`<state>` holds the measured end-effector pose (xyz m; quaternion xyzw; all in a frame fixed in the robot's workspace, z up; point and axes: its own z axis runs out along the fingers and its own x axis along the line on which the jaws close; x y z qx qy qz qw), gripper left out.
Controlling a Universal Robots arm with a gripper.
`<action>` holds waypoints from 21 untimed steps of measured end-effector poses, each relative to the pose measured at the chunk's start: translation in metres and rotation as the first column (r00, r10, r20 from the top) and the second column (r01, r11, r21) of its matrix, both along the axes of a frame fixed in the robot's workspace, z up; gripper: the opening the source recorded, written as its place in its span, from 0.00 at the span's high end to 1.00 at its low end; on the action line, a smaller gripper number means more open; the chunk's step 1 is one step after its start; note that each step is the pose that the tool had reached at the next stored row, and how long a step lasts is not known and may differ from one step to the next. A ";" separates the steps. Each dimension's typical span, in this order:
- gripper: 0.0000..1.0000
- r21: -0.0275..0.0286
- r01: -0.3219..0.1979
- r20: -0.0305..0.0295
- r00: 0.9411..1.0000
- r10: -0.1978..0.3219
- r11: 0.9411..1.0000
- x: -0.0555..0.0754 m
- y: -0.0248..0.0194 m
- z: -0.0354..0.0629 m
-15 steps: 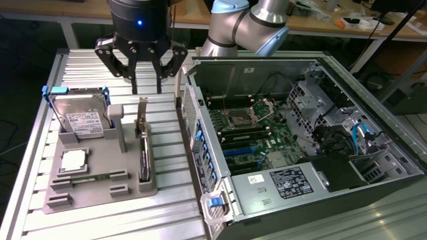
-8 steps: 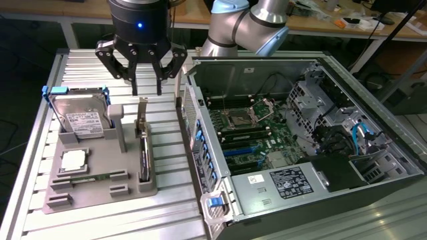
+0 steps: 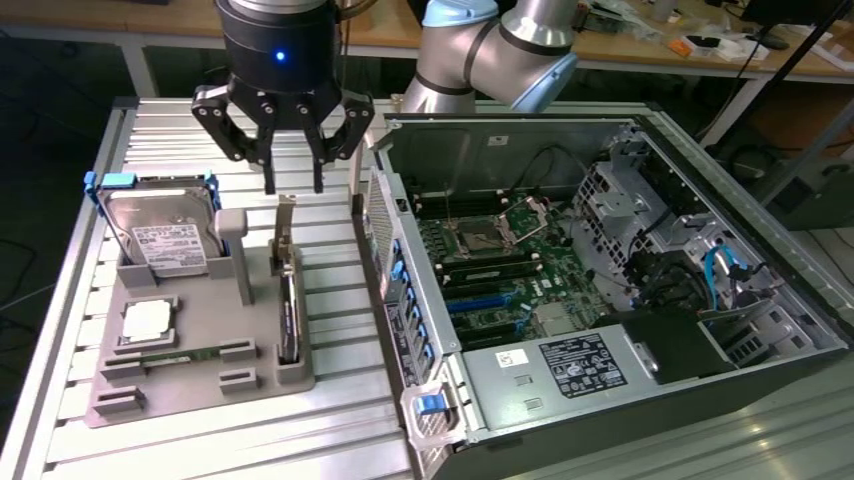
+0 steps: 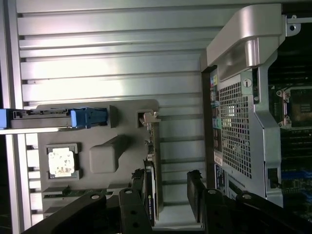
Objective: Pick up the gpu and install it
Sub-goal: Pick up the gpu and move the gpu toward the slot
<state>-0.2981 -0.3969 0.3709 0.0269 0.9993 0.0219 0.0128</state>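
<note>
my hand: gripper (image 3: 294,186) released, fingers spread wide, gripping nothing.
my position: fingertips just above the gpu's bracket end.
gpu (image 3: 286,300): standing on edge in the gray holder's (image 3: 200,335) slot, on the side nearest the open computer case (image 3: 561,125).
holder's other load: hard drive (image 3: 167,235), square chip (image 3: 147,320).
underneath: slatted table (image 3: 160,440).
</note>
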 end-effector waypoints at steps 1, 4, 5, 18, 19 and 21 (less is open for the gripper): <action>0.52 0.000 0.000 0.000 1.000 0.000 1.000 0.000 0.0000 -0.0003; 0.52 0.000 0.000 0.000 1.000 0.000 1.000 0.000 0.0000 -0.0015; 0.52 0.000 0.000 0.000 1.000 0.000 1.000 0.000 0.0000 -0.0019; 0.52 0.000 0.000 0.000 1.000 0.000 1.000 0.000 0.0000 -0.0065; 0.52 0.000 0.000 0.000 1.000 0.000 1.000 0.000 0.0000 -0.0068; 0.52 0.000 0.000 0.000 1.000 0.000 1.000 0.000 0.0000 -0.0074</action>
